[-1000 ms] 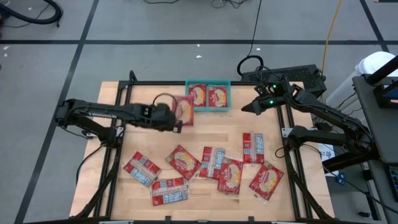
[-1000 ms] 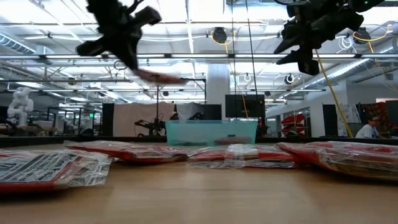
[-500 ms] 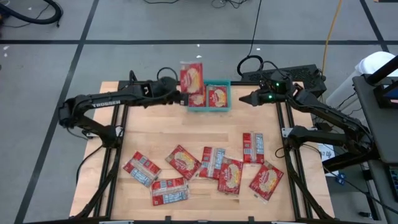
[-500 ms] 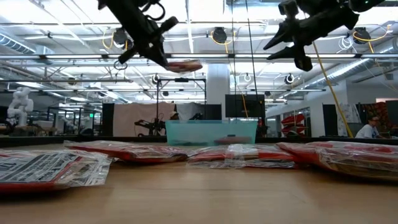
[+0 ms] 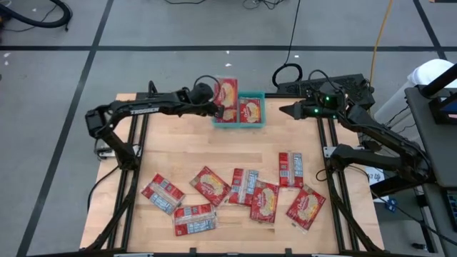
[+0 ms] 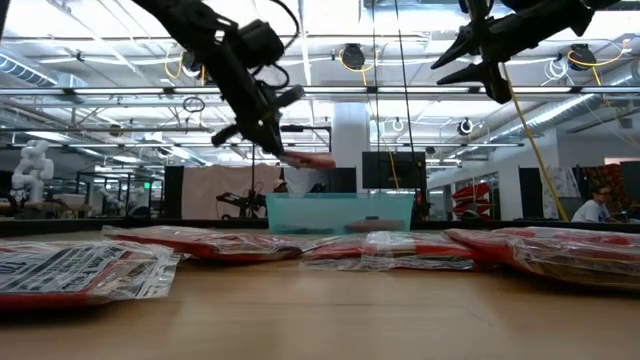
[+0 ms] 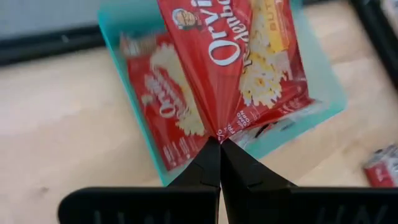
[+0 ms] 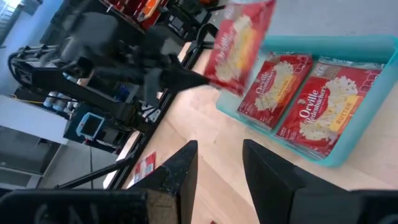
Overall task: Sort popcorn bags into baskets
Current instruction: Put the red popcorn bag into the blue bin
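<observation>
Left gripper (image 5: 216, 109) is clamped on the edge of a red popcorn bag (image 5: 227, 93), holding it just above the left side of the teal basket (image 5: 261, 114) at the table's far edge. Two bags already lie inside. Right gripper (image 5: 283, 111) hovers right of the basket, fingers parted, empty.

A wooden table (image 5: 178, 153) carries a teal basket (image 5: 258, 123) and scattered popcorn bags (image 5: 235, 191).

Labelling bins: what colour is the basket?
Teal-green basket, clearest in the right wrist view.
</observation>
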`<state>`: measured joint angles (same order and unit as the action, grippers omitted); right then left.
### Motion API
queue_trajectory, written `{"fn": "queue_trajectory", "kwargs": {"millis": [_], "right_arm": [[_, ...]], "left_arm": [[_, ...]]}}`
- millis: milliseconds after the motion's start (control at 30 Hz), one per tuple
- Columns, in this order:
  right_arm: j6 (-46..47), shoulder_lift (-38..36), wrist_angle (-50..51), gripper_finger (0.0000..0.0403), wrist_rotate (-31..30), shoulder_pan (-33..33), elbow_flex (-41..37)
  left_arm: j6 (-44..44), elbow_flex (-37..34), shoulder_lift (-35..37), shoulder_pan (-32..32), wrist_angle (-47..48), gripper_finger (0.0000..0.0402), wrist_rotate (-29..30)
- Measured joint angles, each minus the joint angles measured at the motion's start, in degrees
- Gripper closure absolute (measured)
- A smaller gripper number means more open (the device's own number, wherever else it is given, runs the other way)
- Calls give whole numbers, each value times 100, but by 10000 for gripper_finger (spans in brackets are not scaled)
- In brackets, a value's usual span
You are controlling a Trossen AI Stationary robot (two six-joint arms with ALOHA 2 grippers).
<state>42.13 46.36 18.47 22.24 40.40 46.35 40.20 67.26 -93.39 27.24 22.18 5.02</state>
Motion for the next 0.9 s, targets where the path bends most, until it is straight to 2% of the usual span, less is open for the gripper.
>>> {"fn": "queue_trajectory", "kwargs": {"millis": [300,900], "right_arm": [[7,-24,25,282,30,0,0],[-214,-24,25,282,39,0,0]], "left_arm": [[601,0,-504,-41,3,401,-111],[489,-2,-502,7,374,401,-224]]}}
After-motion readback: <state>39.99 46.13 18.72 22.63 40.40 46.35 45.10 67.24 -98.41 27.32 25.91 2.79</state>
